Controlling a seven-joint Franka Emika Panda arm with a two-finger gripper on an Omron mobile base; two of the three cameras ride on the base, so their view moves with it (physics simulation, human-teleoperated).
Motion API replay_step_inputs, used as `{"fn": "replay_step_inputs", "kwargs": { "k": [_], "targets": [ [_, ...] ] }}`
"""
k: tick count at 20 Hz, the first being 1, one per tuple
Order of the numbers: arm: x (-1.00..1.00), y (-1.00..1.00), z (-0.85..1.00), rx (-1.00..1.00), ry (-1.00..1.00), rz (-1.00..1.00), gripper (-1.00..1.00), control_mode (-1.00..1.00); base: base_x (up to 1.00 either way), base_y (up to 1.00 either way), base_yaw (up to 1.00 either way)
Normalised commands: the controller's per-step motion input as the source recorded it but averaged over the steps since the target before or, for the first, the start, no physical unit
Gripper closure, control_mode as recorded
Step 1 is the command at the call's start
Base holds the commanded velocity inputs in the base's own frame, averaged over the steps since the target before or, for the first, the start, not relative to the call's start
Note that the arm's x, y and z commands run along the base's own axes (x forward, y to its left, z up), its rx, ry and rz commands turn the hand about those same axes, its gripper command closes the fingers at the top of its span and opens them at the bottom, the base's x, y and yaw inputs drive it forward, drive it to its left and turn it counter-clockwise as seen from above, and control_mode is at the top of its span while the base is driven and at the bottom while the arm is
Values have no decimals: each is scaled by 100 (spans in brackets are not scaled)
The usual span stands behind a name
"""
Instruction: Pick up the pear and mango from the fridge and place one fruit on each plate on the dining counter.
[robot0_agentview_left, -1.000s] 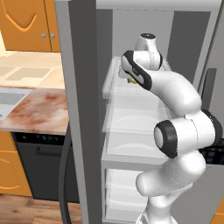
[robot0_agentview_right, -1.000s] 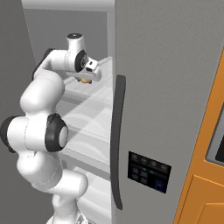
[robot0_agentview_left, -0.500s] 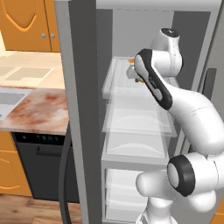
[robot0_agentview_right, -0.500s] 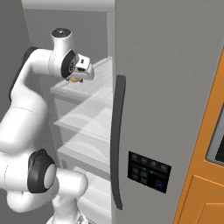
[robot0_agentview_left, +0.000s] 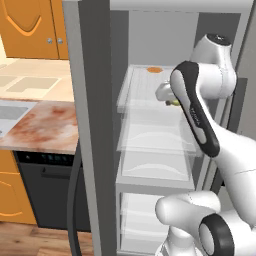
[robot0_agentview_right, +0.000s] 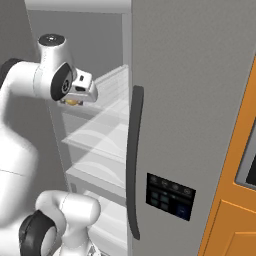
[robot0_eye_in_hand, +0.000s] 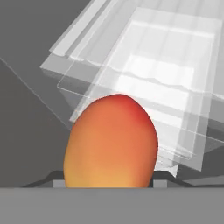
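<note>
In the hand view the mango (robot0_eye_in_hand: 111, 142), yellow-orange with a red blush at its top, sits between my finger tips. My gripper (robot0_agentview_left: 172, 102) (robot0_agentview_right: 73, 101) is shut on it. It hangs at the front edge of the fridge's upper glass shelf (robot0_agentview_left: 150, 87). A sliver of the mango (robot0_agentview_right: 73, 102) peeks out under the hand. The fridge (robot0_agentview_right: 175, 100) stands open, its grey door (robot0_agentview_left: 95, 125) at the left. A small orange-brown shape (robot0_agentview_left: 154, 70) lies at the back of that shelf; I cannot tell if it is the pear. The plates and the dining counter are out of view.
Clear glass shelves (robot0_eye_in_hand: 175, 78) stack below and behind the mango. A marbled sink-side counter (robot0_agentview_left: 40, 125) with a dark dishwasher (robot0_agentview_left: 45, 195) lies left of the fridge door. The long dark handle (robot0_agentview_right: 132, 160) runs down the closed door; orange cabinets (robot0_agentview_right: 235, 200) stand to its right.
My gripper has drawn back from over the upper shelf toward its front edge, still carrying the mango. The arm's upper links have swung down and back.
</note>
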Motion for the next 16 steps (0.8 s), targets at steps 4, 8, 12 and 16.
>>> {"fn": "replay_step_inputs", "kwargs": {
  "k": [4,8,12,16],
  "targets": [
    [-100,0,-14,-1,20,0,100,-100,0,0,0],
    [-100,0,-15,-1,17,0,100,-100,0,0,0],
    [-71,0,-2,-1,9,0,100,-100,0,0,0],
    [-17,0,-1,0,3,0,100,-100,0,0,0]
  ]
}}
